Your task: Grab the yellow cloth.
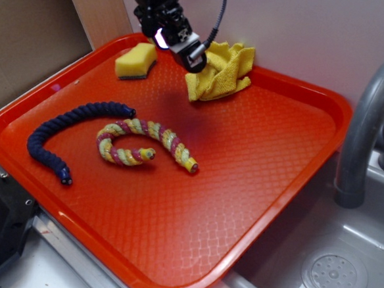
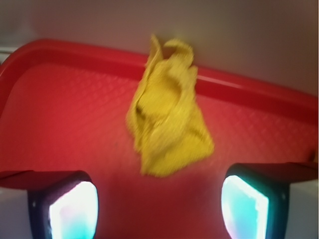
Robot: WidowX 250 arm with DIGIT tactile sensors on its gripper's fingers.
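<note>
1. End effector (image 1: pixel 180 45) open wide, nothing held; pads (image 2: pixel 75 211) far apart in wrist view, empty gap between.
2. Yellow cloth (image 1: pixel 221 71) crumpled just ahead of end effector, at far rim of red tray (image 1: pixel 296 164). Roughly centred between pads in wrist view, top edge riding up the tray wall.
3. Yellow sponge (image 1: pixel 136 61) just off to one side of end effector, close. Not the target; worth keeping clear.
4. Striped rope (image 1: pixel 146 144) and blue rope (image 1: pixel 74 132) well behind end effector, mid-tray. No interference likely.
5. Step in hand, by judgement: final approach before grasp, no contact yet.
6. Advice: advance over the thickest fold, keep jaws fully apart, drop until tips nearly meet tray floor, then close.
7. Better to aim at bunched middle, not the thin near corner; thin edge likely to slip out.
8. Risk: tray rim right behind cloth, overshoot could clip it.
</note>
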